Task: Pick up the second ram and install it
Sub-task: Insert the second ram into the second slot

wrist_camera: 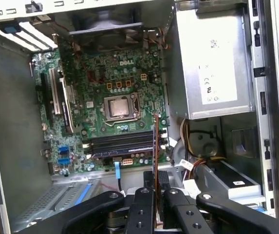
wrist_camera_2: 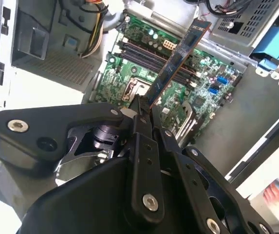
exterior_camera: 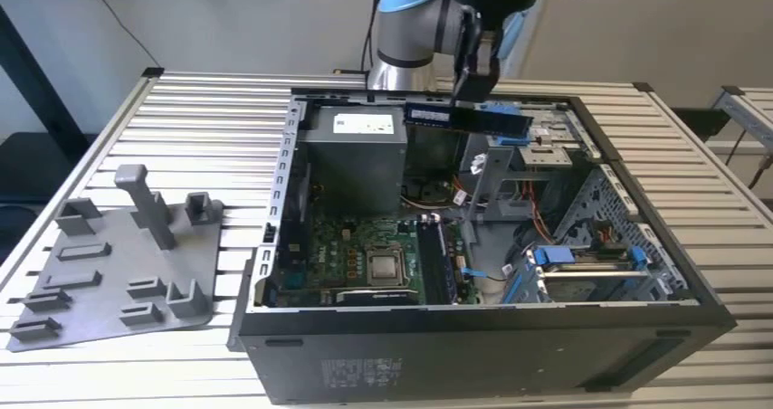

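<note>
Pick-up is done: the black gripper (exterior_camera: 472, 83) is clamped on the long, dark green-black second ram (exterior_camera: 466, 118). It hangs over the far part of the open black computer case (exterior_camera: 483, 346), apparently not yet in the motherboard's memory slots (wrist_camera: 122, 144).

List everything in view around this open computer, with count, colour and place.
table: one, pale slatted metal, under everything
computer case: one, black, open, lying on the table
motherboard: one, green, on the case floor
power supply: one, grey box, inside the case beside the motherboard
tray: one, grey plastic with upright pegs, on the table at the exterior view's left of the case
second ram: one, dark stick, held above the open case
arm: one, silver and light blue, above the case's far side
claw: one, black, shut on the second ram
</note>
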